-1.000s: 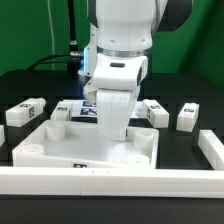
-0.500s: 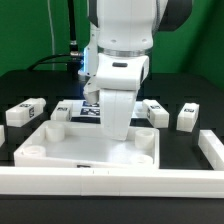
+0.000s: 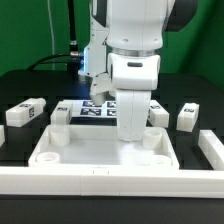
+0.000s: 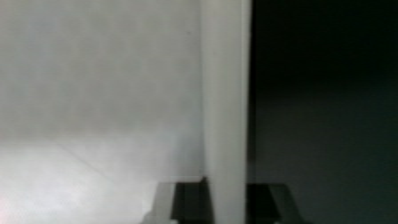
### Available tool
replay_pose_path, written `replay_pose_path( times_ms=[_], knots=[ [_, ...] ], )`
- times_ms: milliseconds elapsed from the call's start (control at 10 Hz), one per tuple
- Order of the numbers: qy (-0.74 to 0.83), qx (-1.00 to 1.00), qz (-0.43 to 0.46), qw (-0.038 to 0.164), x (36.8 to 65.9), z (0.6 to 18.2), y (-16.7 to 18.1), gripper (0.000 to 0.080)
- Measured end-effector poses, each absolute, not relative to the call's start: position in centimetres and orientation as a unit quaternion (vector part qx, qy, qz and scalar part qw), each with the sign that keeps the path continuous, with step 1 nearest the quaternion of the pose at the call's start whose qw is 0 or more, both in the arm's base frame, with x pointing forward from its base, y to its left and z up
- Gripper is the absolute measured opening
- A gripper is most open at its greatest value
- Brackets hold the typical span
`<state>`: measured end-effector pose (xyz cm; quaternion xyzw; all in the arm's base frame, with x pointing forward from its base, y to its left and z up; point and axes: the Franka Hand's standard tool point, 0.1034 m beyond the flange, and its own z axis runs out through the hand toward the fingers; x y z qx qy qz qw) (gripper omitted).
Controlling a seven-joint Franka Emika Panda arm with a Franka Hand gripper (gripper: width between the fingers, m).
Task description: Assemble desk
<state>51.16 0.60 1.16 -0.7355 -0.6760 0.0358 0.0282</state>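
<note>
Hand [image 3: 132, 137] clamped on tabletop [image 3: 95, 160] far rim, near ext. view's right corner.

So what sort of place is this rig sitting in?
Most likely a robotics lab test cell rather than a workshop: a green backdrop hangs behind a black table, a marker board lies flat on it, and tagged white legs sit around the desk tabletop.

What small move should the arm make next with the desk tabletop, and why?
Probably slide the tabletop a little toward the exterior view's right. The pincer is shut on its rim, its front edge lies close along the front bar, but a dark gap separates it from the side bar, so it seems not yet cornered.
</note>
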Motion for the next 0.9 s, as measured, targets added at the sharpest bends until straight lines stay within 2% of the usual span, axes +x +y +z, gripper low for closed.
replay_pose_path(
  times_ms=[900],
  knots=[
    [-0.685,-0.726,0.045,0.044,51.7,1.2,6.9,0.0065]
  ],
)
